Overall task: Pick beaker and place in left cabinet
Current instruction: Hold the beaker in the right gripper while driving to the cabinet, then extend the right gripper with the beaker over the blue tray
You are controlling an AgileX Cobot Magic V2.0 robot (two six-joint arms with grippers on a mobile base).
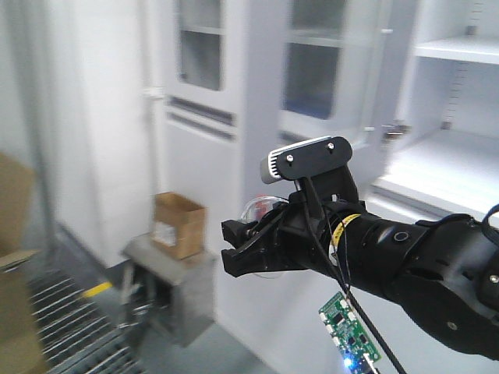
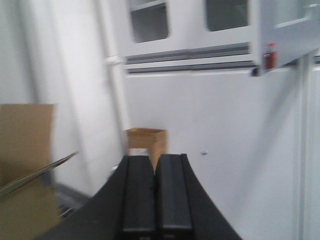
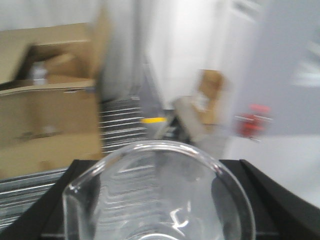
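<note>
My right gripper [image 1: 232, 249] is shut on the clear glass beaker [image 1: 261, 209] and holds it in the air, left of and lower than the open shelves. In the right wrist view the beaker [image 3: 160, 200] fills the space between the black fingers [image 3: 60, 200] of the right gripper [image 3: 160, 165], its spout at the left rim. The light grey cabinet with wide flat shelves [image 1: 452, 167] stands at the upper right. My left gripper [image 2: 154, 165] is shut and empty, pointing at a white cabinet front.
A cardboard box [image 1: 178, 224] sits on a grey metal stand [image 1: 168, 292] by the glass-door cabinets [image 1: 312, 62]. Large cardboard boxes [image 1: 12, 257] and a metal floor grating [image 1: 70, 323] lie at the left. A green circuit board [image 1: 348, 331] hangs under my arm.
</note>
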